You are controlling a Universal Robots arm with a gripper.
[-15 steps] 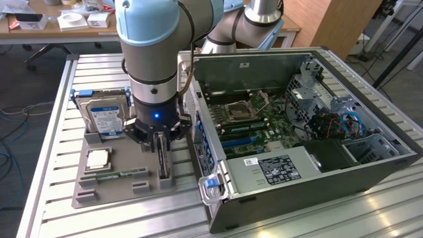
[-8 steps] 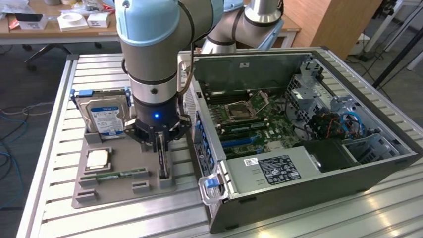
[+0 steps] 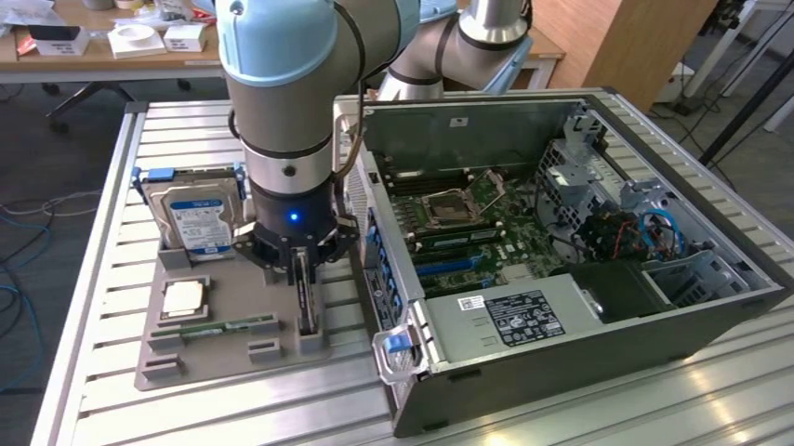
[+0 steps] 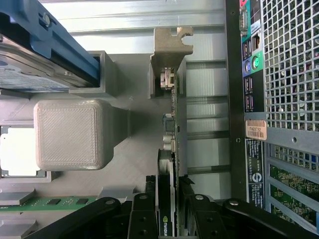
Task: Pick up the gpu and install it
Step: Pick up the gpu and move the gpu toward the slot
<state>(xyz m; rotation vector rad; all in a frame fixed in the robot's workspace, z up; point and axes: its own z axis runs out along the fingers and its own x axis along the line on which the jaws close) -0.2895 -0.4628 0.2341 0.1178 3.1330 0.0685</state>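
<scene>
The tool (image 3: 304, 271) was shut tight on the gpu (image 4: 175, 119), with one finger on each side. The gpu stood on its edge in the grey tray (image 3: 186, 364) on the tabletop (image 3: 99, 279), just beside the open computer (image 3: 583, 307).

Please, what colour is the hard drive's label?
The label is blue and white; exterior view best.

This looks like a robotics lab: slatted aluminium worktop (image 3: 106, 242), opened computer case (image 3: 694, 316), cluttered desk (image 3: 112, 63) at upper left.
</scene>
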